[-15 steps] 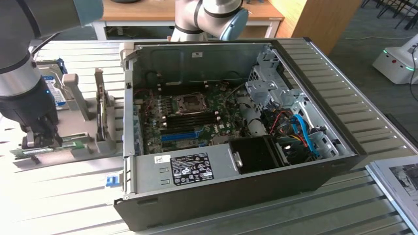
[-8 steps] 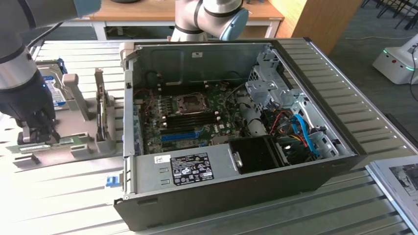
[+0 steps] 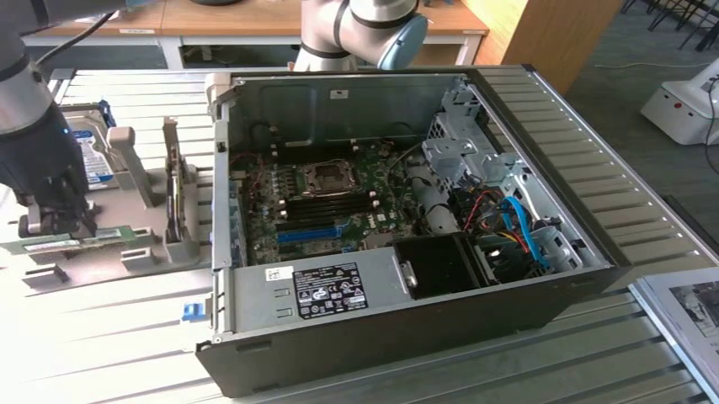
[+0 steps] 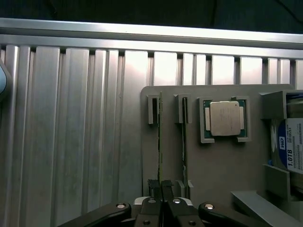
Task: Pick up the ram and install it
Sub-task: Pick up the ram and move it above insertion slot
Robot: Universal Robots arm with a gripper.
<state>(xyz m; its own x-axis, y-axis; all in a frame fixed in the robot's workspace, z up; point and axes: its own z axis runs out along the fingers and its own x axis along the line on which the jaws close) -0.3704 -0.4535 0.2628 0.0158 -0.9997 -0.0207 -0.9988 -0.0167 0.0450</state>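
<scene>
- The black two-fingered gripper [image 4: 160, 185] is drawn narrow. Its fingertips seem pinched on the edge of the long, thin green circuit-board ram [image 4: 159, 137], though the edge-on view makes this hard to confirm.
- The ram is on edge above a slot of the flat grey holder plate [image 4: 213, 165], just beside a second green stick [image 4: 183, 137].
- A square silver processor chip [image 4: 225, 118] sits in a recess on the same plate.
- The plate lies on the slatted metal table [image 3: 113, 337], at the exterior view's left of the open black computer case [image 3: 371, 345].
</scene>
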